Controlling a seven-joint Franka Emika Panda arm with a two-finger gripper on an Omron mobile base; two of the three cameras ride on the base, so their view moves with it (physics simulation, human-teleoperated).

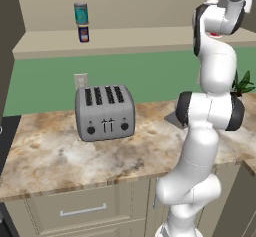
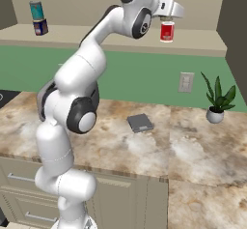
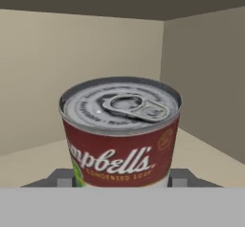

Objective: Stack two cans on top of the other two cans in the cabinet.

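In the hand view a can with a red label and silvery pull-tab lid (image 3: 119, 144) sits between my fingertips (image 3: 61, 177); my gripper (image 3: 122, 179) is shut on it. In the right base view my gripper (image 2: 166, 16) hangs inside the cabinet (image 2: 96, 35), directly above the bright red can (image 2: 167, 32) near the shelf's right end. The hand hides most of the held can there, so I cannot tell if the two cans touch. At the shelf's left end the teal can (image 2: 36, 10) (image 1: 81, 13) stands upright on the dark blue can (image 2: 40, 28) (image 1: 83, 33).
The cabinet's right wall (image 3: 206, 77) is well to the right of the held can. Below, on the marble counter (image 2: 193, 150), are a silver toaster (image 1: 105, 112), a flat dark grey item (image 2: 140, 122) and a potted plant (image 2: 217, 100). A drawer handle (image 1: 82, 211) sits under the counter.
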